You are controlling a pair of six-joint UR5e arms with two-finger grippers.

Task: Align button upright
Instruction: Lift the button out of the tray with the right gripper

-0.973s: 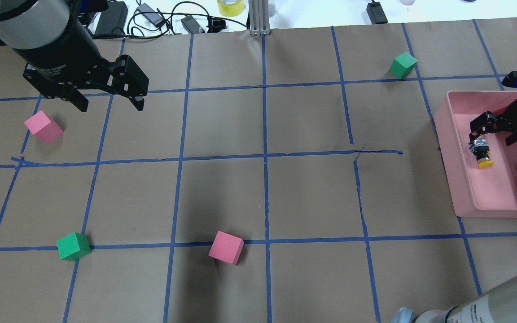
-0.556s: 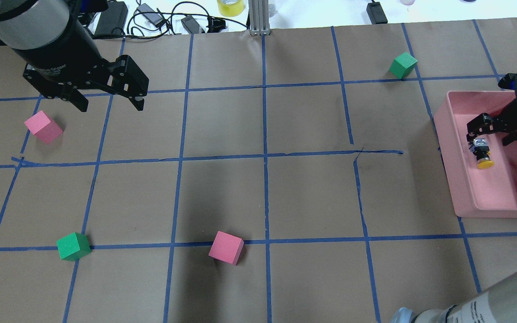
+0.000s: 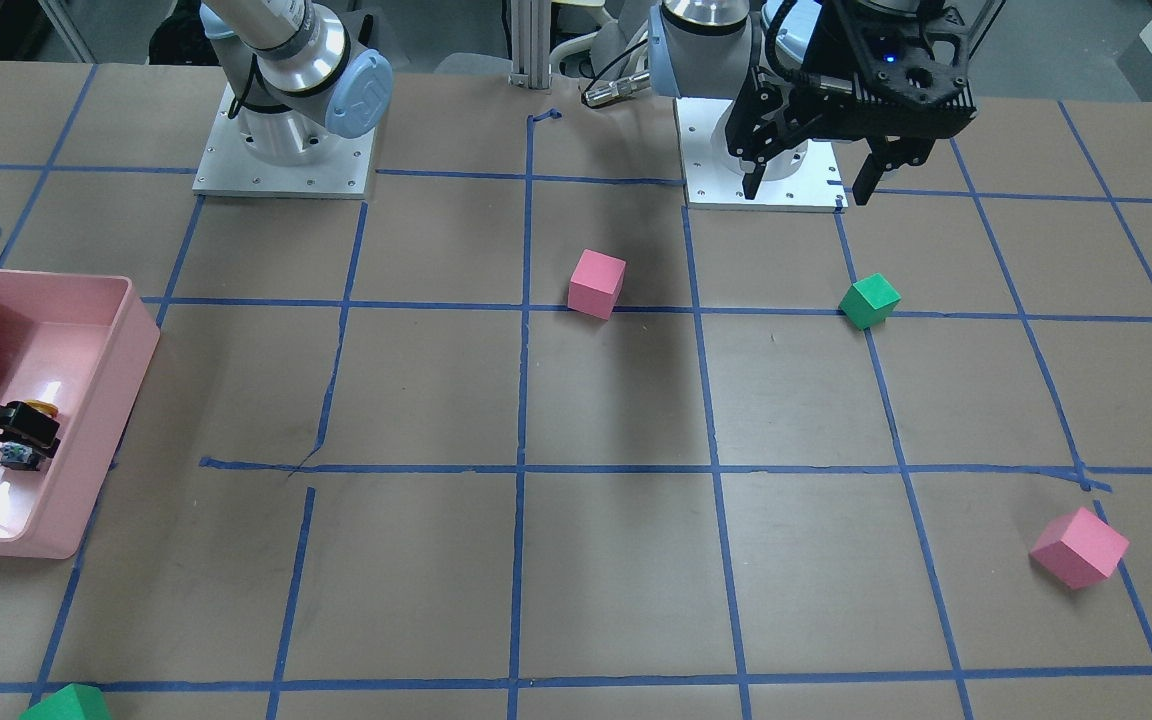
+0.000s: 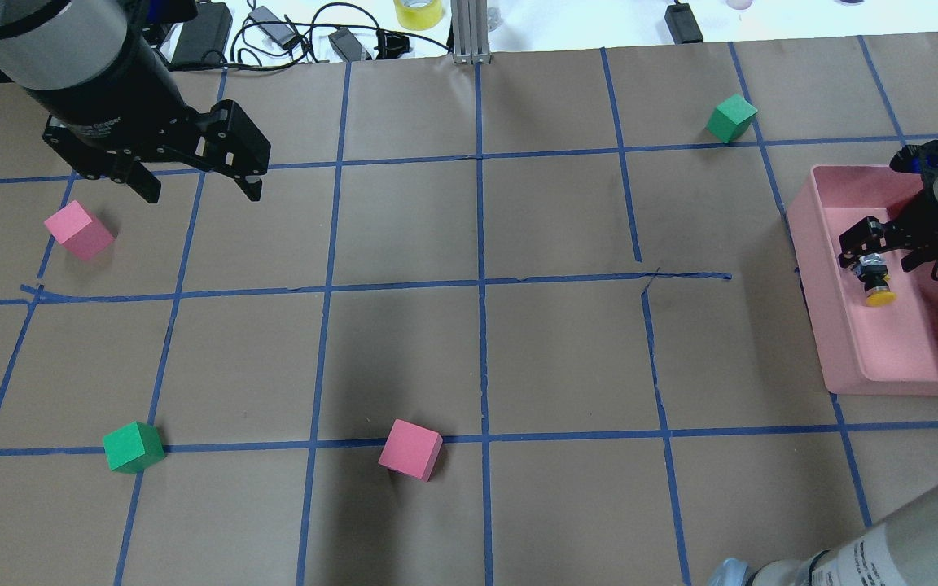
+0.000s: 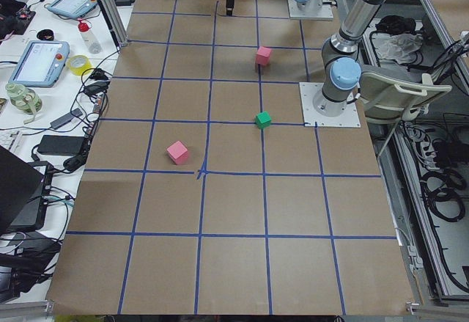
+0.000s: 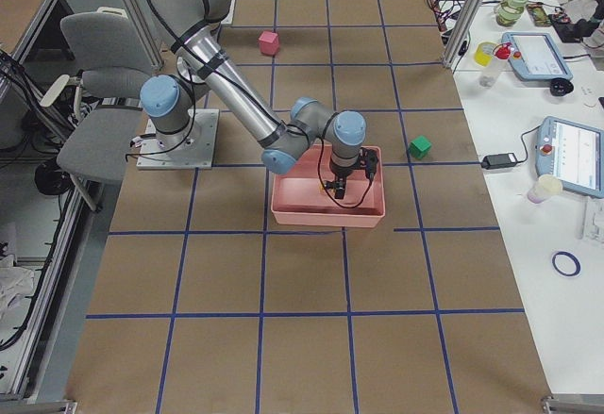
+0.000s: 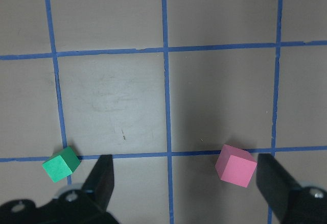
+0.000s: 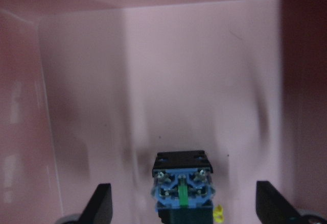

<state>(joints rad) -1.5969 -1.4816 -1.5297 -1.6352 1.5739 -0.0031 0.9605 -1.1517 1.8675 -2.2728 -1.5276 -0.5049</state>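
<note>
The button (image 4: 873,281) lies on its side in the pink bin (image 4: 813,277), with its yellow cap toward the robot and its base toward my right gripper (image 4: 878,259). In the right wrist view the button (image 8: 181,191) sits between the wide-open fingers (image 8: 102,206), base end up to the camera, and neither finger touches it. The front view shows the button (image 3: 18,452) under the right gripper (image 3: 11,438) in the bin (image 3: 141,335). My left gripper (image 4: 202,194) is open and empty, hovering over the table's far left; it also shows in the front view (image 3: 806,192).
A pink cube (image 4: 78,230) lies next to the left gripper. Another pink cube (image 4: 410,449) and a green cube (image 4: 133,447) sit nearer the robot. A second green cube (image 4: 731,118) is far right, beyond the bin. Cables and adapters line the far edge.
My right gripper has shifted slightly down inside the bin, still open over the button. The button and the left arm have not moved.
</note>
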